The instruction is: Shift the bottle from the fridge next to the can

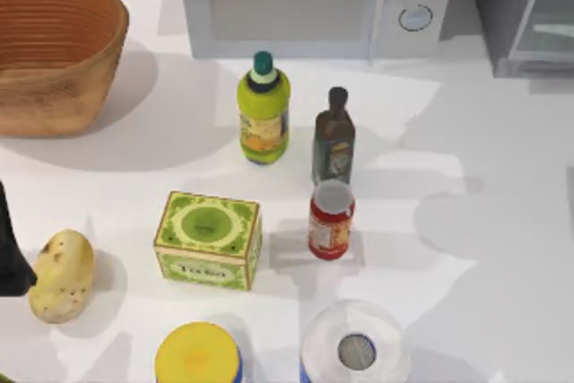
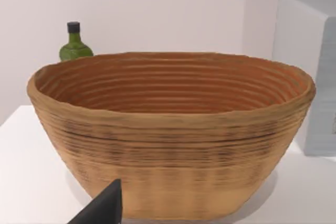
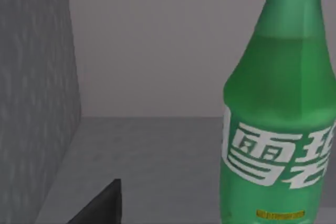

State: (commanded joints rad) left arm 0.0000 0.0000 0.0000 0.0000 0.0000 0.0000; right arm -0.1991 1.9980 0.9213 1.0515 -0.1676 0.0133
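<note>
1. The left gripper point(image 2: 100, 211) waits near the basket point(image 2: 173, 140), at the left edge of the table point(image 1: 502, 221); I cannot tell if its fingers are apart.
2. The can point(image 1: 331, 220) stands in the middle, just in front of the dark brown bottle point(image 1: 334, 136).
3. At the right, inside the fridge point(image 3: 37, 93), the bottle point(image 3: 278, 119) stands upright, not gripped. The right gripper point(image 3: 100, 208) is close beside it; its state is unclear. I judge this as the approach step: next, centre the fingers on the bottle.
</note>
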